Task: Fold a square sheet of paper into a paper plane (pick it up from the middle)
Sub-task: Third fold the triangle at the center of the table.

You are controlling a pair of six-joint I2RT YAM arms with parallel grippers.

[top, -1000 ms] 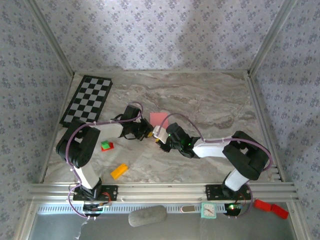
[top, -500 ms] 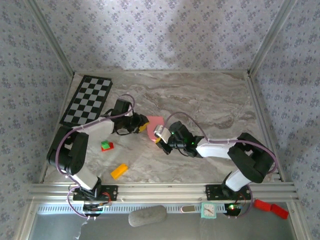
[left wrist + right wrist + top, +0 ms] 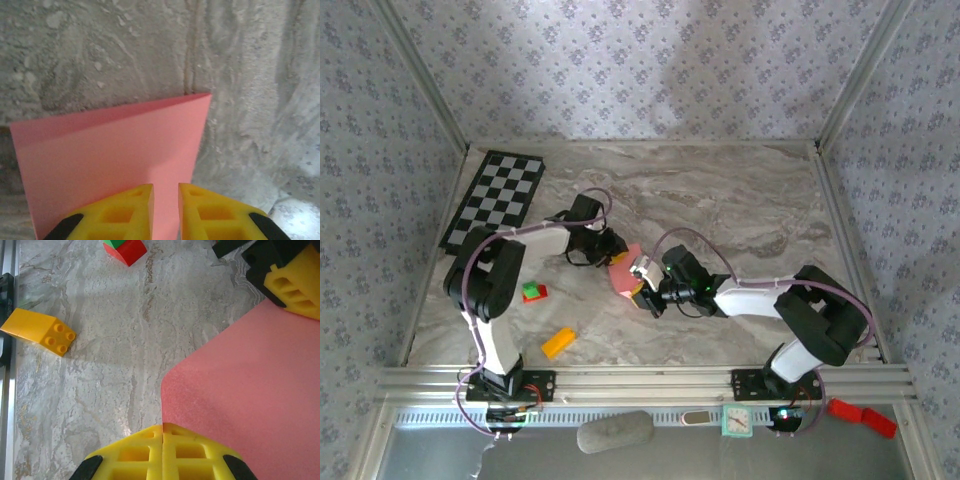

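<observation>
Square sheet of paper sits pinched in the right tool, left tool narrowly parted over it.

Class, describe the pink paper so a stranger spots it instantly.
On the marble table, look where the left gripper and right gripper meet. The pink paper is between them: a thin salmon sheet, unlike the orange block and red-and-green block.
</observation>
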